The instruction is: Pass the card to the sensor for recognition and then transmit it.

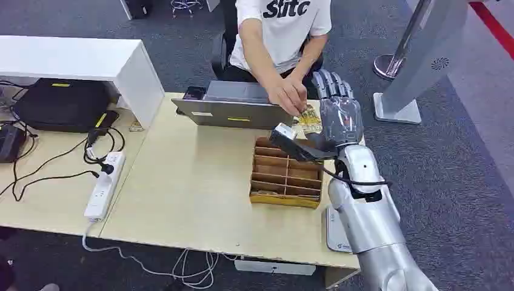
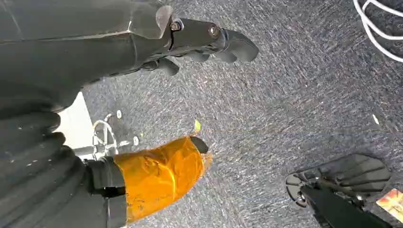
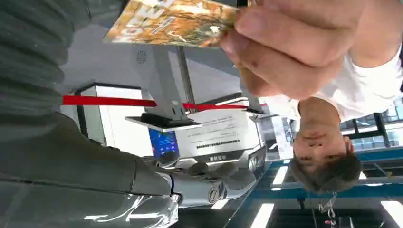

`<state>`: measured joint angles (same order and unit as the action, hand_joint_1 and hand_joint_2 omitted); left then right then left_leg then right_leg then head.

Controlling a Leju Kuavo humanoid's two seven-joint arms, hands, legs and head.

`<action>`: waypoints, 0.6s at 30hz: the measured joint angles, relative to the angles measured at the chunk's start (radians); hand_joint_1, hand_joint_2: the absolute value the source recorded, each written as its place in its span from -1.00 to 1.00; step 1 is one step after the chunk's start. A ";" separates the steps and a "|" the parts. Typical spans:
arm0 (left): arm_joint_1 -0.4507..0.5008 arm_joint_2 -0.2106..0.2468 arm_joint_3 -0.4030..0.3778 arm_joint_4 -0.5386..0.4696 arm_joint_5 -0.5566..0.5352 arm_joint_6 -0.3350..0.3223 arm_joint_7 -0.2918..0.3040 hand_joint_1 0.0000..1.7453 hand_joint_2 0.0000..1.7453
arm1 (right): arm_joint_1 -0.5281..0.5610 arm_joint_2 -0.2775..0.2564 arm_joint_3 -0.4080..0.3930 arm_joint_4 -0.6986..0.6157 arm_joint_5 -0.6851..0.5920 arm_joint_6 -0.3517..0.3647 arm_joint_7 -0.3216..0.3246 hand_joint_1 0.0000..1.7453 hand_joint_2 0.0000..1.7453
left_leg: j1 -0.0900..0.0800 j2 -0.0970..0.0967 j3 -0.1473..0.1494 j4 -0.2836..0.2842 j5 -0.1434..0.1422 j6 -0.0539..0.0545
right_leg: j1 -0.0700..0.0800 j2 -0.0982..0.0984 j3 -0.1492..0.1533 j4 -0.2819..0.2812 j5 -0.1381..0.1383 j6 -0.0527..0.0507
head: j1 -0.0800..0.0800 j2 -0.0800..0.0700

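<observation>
**Operator:** Where was the card at that moment?

**Observer:** The person had it off the table (image 1: pixel 182 200). The card (image 1: pixel 310 119) was up at the far edge, pinched in the person's hand (image 1: pixel 290 94), just beside your right hand (image 1: pixel 338 115). From the right wrist you saw the same thing close up: the card (image 3: pixel 171 16) sat between the person's fingertips (image 3: pixel 285 42).

**Operator:** Was my right hand gripping it?

**Observer:** No. Your right hand was raised, with its fingers stretched upward and slightly apart and the thumb (image 1: pixel 297 144) sticking out toward the laptop (image 1: pixel 233 109). The wrist camera showed your fingers extended with nothing against them. I couldn't tell whether the card's edge brushed your hand.

**Operator:** And the left hand?

**Observer:** Your left hand (image 2: pixel 142 95) hung low over the grey carpet (image 2: pixel 294 104). Its dark fingers (image 2: pixel 228 45) were well apart from the orange-wrapped thumb (image 2: pixel 161 175), and it held nothing.

**Operator:** What else was around?

**Observer:** A wooden box with dividers (image 1: pixel 285 173) stood on the table just below your right hand, touching neither the hand nor the card. A flat white device (image 1: pixel 336 230) lay at the near edge, partly under your forearm. On your left were a white power strip (image 1: pixel 104 185) with cables, a black bag (image 1: pixel 60 103) and a white shelf (image 1: pixel 79 60). A grey kiosk stand (image 1: pixel 424 54) stood on the floor to your right, well away from the table.
</observation>
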<state>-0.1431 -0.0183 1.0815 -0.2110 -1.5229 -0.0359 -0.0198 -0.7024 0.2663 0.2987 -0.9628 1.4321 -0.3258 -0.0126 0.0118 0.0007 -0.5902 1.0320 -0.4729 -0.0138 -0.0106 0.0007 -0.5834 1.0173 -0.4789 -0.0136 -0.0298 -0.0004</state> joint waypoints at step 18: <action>-0.002 0.000 0.000 0.000 -0.003 0.010 0.009 -1.00 1.00 | 0.033 0.018 -0.038 -0.043 -0.027 -0.013 -0.059 1.00 1.00 | 0.000 0.000 0.000 0.000 0.000 0.000 | 0.000 0.000 0.000 0.000 0.000 0.000 | 0.000 0.000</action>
<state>-0.1448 -0.0187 1.0815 -0.2110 -1.5259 -0.0256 -0.0107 -0.6695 0.2842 0.2605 -1.0063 1.4046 -0.3391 -0.0713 0.0118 0.0007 -0.5905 1.0320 -0.4729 -0.0137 -0.0106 0.0007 -0.5838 1.0171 -0.4789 -0.0136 -0.0294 -0.0004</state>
